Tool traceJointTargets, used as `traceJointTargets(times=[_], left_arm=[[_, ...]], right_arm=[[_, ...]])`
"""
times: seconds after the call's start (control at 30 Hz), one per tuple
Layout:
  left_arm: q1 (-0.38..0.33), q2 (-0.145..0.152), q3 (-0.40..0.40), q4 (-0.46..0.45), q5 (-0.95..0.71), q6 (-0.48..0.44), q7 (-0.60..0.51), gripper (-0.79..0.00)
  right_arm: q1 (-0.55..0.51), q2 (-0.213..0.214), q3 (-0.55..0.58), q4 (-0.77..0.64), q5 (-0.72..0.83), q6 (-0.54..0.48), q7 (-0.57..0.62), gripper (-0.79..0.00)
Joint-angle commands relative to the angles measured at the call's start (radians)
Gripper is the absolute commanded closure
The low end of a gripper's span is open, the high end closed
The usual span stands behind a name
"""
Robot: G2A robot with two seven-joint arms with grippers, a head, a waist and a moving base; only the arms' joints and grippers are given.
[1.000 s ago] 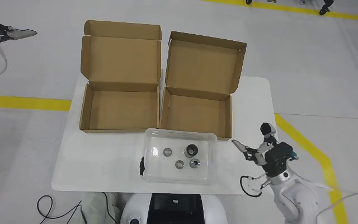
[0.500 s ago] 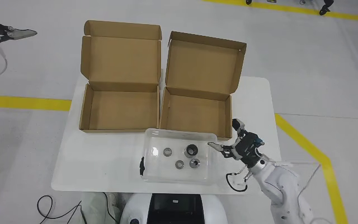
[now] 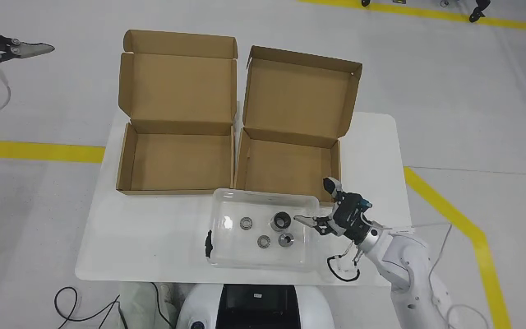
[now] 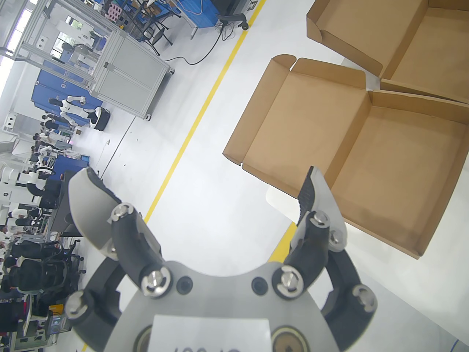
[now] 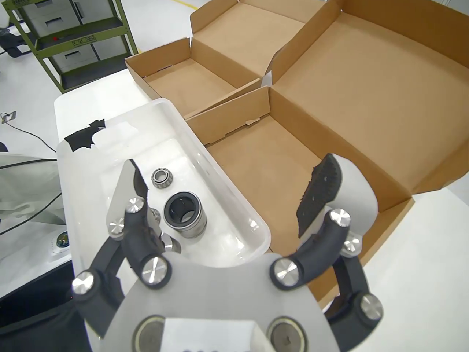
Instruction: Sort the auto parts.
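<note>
Right tool (image 3: 316, 203) spread wide, hovering at the right end of the clear bin (image 3: 261, 194) | left tool (image 4: 199, 184) also spread, holding nothing | four auto parts (image 3: 282, 220) lie in my bin at the bench (image 3: 374, 156) near edge | two open cardboard boxes (image 3: 177, 160) just behind it.

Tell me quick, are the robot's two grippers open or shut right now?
Left gripper: open, holding nothing.
Right gripper: open, holding nothing.
</note>
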State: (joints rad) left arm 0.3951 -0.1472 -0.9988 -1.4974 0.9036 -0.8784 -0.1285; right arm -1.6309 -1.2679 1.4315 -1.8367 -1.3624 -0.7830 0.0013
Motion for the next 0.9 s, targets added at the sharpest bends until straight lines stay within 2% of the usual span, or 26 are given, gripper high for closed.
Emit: traceJointTargets(times=[0.0, 0.3, 0.4, 0.63, 0.87], left_arm=[[0.0, 0.0, 0.0, 0.0, 0.0, 0.0, 0.0, -0.785], [0.0, 0.0, 0.0, 0.0, 0.0, 0.0, 0.0, -0.785], [0.0, 0.0, 0.0, 0.0, 0.0, 0.0, 0.0, -0.785], [0.0, 0.0, 0.0, 0.0, 0.0, 0.0, 0.0, -0.785], [0.0, 0.0, 0.0, 0.0, 0.0, 0.0, 0.0, -0.785]], right_arm=[[0.0, 0.0, 0.0, 0.0, 0.0, 0.0, 0.0, -0.785], [0.0, 0.0, 0.0, 0.0, 0.0, 0.0, 0.0, -0.785], [0.015, 0.002, -0.017, -0.01, -0.02, -0.001, 0.036, -0.785], [0.139, 0.013, -0.124, -0.043, -0.1, -0.185, 0.218, -0.785], [0.197, 0.019, -0.198, -0.048, -0.158, -0.229, 0.221, -0.785]])
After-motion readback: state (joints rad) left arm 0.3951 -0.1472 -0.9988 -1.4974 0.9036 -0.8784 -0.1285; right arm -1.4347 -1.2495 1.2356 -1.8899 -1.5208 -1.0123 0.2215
